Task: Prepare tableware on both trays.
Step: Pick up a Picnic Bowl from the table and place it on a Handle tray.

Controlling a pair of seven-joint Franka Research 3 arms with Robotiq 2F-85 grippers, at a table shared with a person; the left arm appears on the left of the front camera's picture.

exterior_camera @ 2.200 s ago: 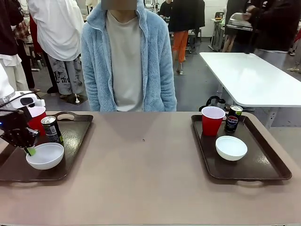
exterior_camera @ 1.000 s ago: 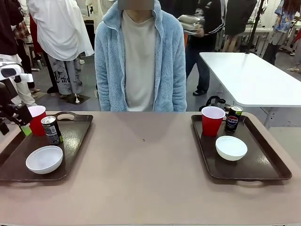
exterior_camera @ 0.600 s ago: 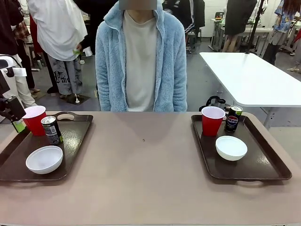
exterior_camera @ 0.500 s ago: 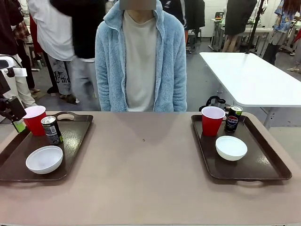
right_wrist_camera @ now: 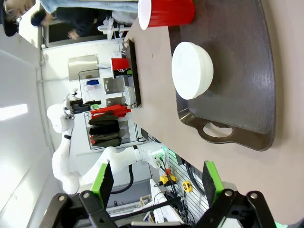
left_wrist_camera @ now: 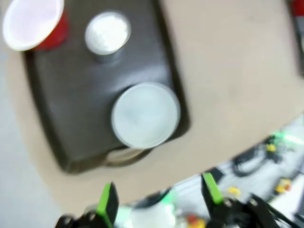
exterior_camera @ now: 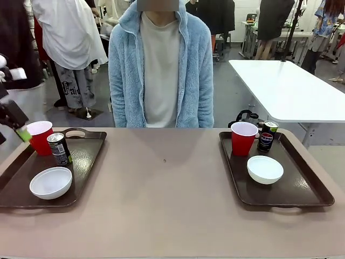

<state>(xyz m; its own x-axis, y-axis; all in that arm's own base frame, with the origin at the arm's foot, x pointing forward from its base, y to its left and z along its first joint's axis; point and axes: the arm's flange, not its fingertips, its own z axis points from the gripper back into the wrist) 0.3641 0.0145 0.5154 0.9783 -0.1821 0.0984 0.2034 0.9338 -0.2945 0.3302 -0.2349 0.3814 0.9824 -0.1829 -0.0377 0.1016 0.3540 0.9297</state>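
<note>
Left gripper (exterior_camera: pixel 16 127) raised beside cup (exterior_camera: pixel 40 137).

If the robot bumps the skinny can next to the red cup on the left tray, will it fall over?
Probably, yes. The can is tall and slim and stands upright on a small base, so a push near its top could tip it. Being round, it might then roll on the tray, though the raised rim would likely stop it.

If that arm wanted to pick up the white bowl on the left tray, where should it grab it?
Probably by the rim, from straight above: the white bowl sits upright and open on the left tray, too wide to span, so one finger goes inside and one outside. The near side is best, away from the can.
</note>
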